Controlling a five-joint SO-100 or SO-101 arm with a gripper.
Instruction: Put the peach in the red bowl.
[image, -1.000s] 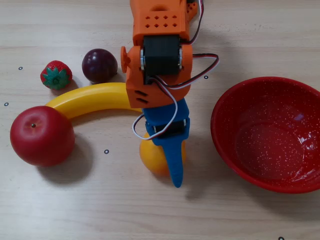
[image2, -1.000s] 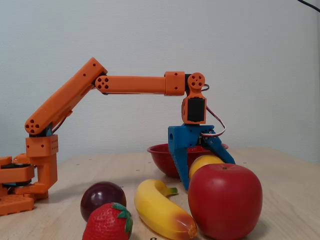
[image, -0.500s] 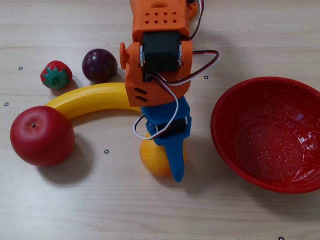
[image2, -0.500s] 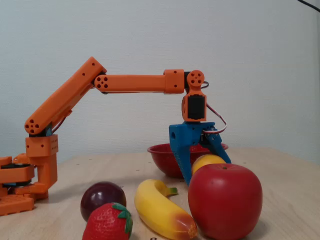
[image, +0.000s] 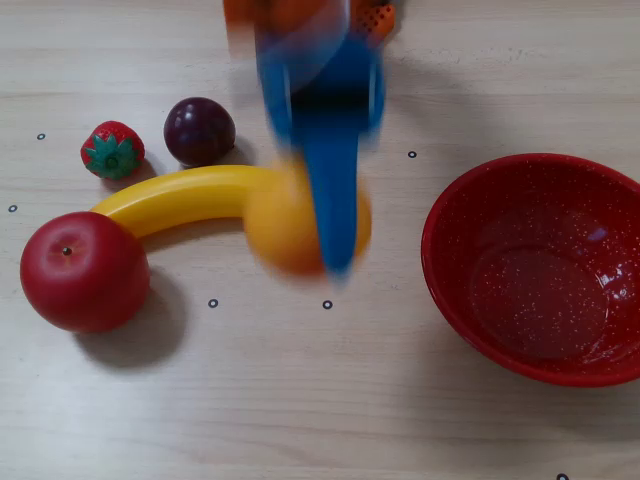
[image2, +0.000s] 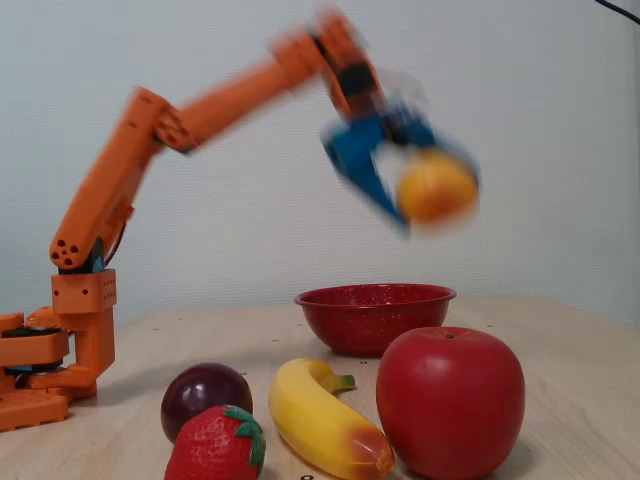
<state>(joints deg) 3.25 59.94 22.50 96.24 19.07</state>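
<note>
The peach (image2: 437, 187) is in the gripper (image2: 405, 195), held high above the surface (image: 300, 400) in the fixed view, with the blue fingers clamped around it; both are smeared by motion blur, so you can't read the exact contact. In the overhead view the peach (image: 290, 225) shows under the blue finger (image: 330, 190) that crosses it from 12 o'clock.

What your coming move turns on: in the overhead view the red bowl (image: 450, 250) lies at 3 o'clock from the peach, apart from it, with a strip of bare surface between. In the fixed view the peach hangs above the red bowl (image2: 375, 315) and a little toward its right rim, but that camera flattens depth, so trust the overhead view. The peach is round, so it has no long axis to line up. The bowl looks empty.

You probably need to swing the load toward 3 o'clock until it is over the bowl's middle, then lower before letting go, since a round fruit dropped from height could bounce out.

The banana (image: 180, 197), apple (image: 83, 271), plum (image: 199, 130) and strawberry (image: 112, 150) sit at 9 to 10 o'clock, away from that path
</note>
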